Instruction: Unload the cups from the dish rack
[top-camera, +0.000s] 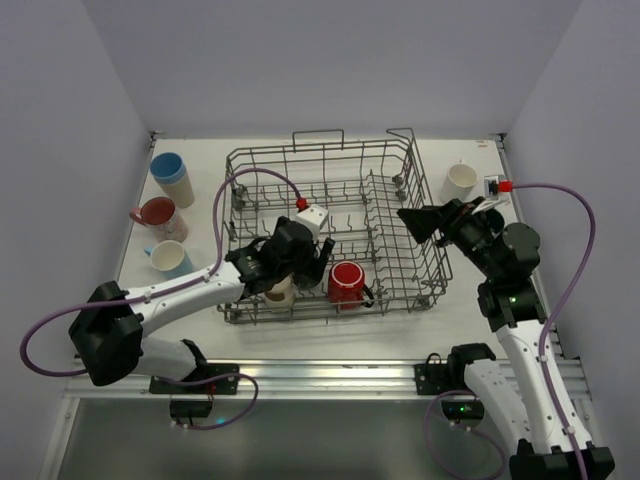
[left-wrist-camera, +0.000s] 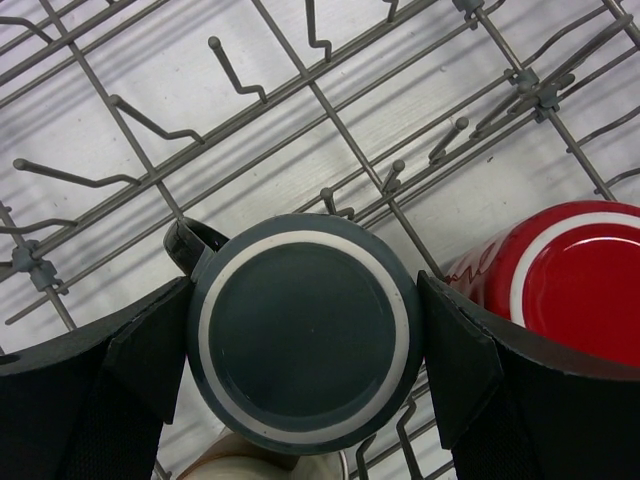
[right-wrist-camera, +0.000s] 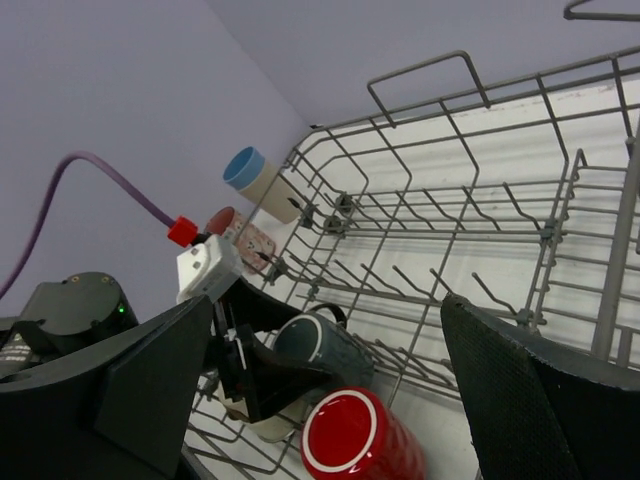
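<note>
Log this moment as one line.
left gripper: around inverted dark teal mug in dish rack, grip unconfirmed | right gripper: open, over rack's right end | red mug: in rack

2 arms (top-camera: 180, 290): white links, black joints | purple cables (top-camera: 570, 200) | red connectors (top-camera: 506, 185) | green LEDs (top-camera: 513, 297)

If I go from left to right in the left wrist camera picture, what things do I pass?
Black tool finger → teal cup → other tool finger → red cup.
</note>
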